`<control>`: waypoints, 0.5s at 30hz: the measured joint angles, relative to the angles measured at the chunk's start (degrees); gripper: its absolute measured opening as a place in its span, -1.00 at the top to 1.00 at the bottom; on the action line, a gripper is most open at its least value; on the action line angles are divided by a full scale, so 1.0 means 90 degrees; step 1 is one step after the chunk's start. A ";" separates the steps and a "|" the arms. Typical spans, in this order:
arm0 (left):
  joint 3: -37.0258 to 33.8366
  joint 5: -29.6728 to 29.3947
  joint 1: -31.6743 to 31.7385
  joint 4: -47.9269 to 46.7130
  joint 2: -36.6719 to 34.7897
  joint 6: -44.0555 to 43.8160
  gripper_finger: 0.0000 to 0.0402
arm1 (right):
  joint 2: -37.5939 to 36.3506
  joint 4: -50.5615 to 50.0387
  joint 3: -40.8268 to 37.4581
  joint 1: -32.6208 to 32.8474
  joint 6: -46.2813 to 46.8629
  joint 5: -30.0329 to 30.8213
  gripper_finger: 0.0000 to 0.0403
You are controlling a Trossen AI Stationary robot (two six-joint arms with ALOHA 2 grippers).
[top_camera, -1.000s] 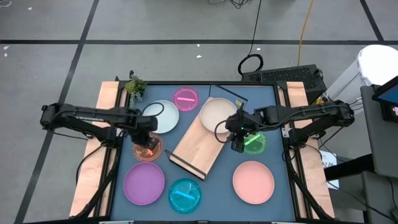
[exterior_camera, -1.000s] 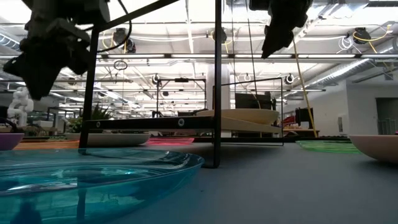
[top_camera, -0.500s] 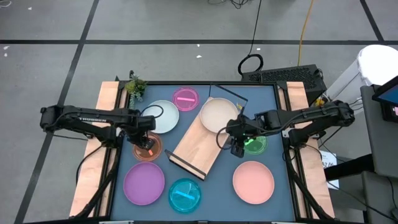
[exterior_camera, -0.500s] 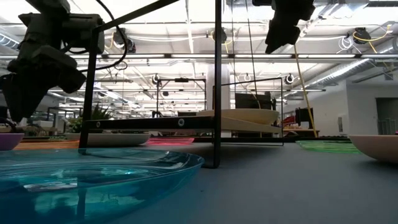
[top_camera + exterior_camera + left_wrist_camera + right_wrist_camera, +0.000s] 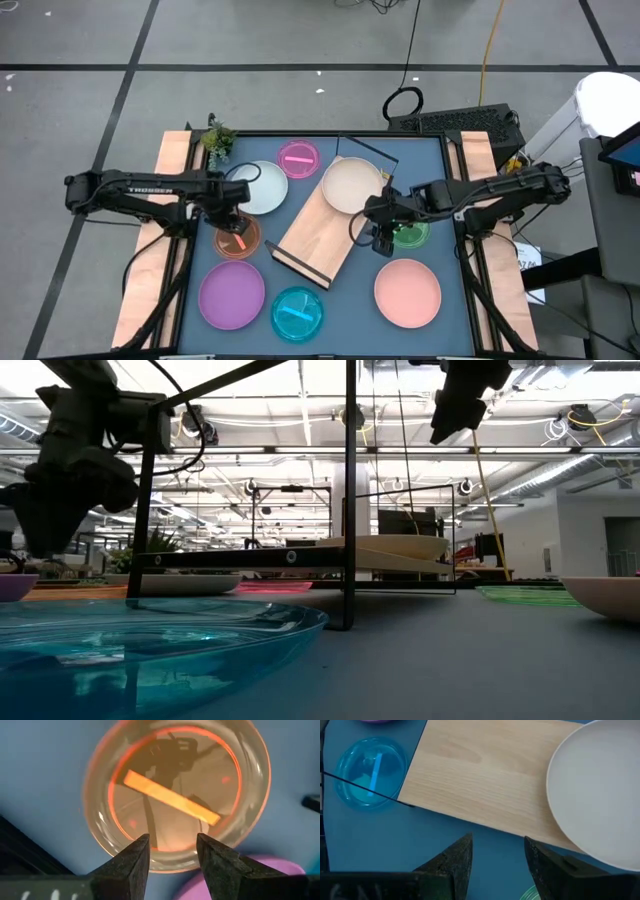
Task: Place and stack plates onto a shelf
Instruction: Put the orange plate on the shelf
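Shelf: the light-wood shelf (image 5: 318, 232) lay at a slant in the middle of the blue table (image 5: 200, 170), smooth grained board with thin black frame ends; half its length was bare, presumably kept free for a second stack.
Beige plate: the opaque beige plate (image 5: 351, 184) already sat on the far end of the board, round and matte with a shallow rim.
Orange plate: the small translucent orange plate (image 5: 176, 795) rested on the table beside the shelf, glossy, with a bright bar across its centre.
Left gripper: the left gripper (image 5: 172, 851) hung over the left rim of the orange plate, fingers parted a moderate way and holding nothing; likely lined up to pinch the rim.
Right gripper: the right gripper (image 5: 496, 854) hovered by the shelf's edge near the green plate (image 5: 412, 232), fingers apart and empty, probably poised over that plate's rim.
Other plates: pale blue-white (image 5: 262, 187) and translucent pink (image 5: 298, 158) at the far side; purple (image 5: 231, 295), translucent blue (image 5: 297, 312) and salmon pink (image 5: 407, 292) at the near side, all flat on the table.
Progress: one plate shelved by my reading, seven to go.
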 joint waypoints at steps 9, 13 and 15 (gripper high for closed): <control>0.0000 -0.0081 0.1417 0.0022 0.0251 0.1344 0.18 | 0.0000 -0.0054 0.0000 -0.0002 -0.0389 0.0000 0.21; 0.0000 -0.0085 0.1742 0.0023 0.0291 0.2274 0.18 | 0.0000 -0.0090 0.0000 -0.0002 -0.0445 0.0000 0.21; 0.0000 -0.0187 0.1770 0.0021 0.0291 0.2489 0.18 | 0.0000 -0.0092 0.0000 -0.0002 -0.0396 0.0002 0.21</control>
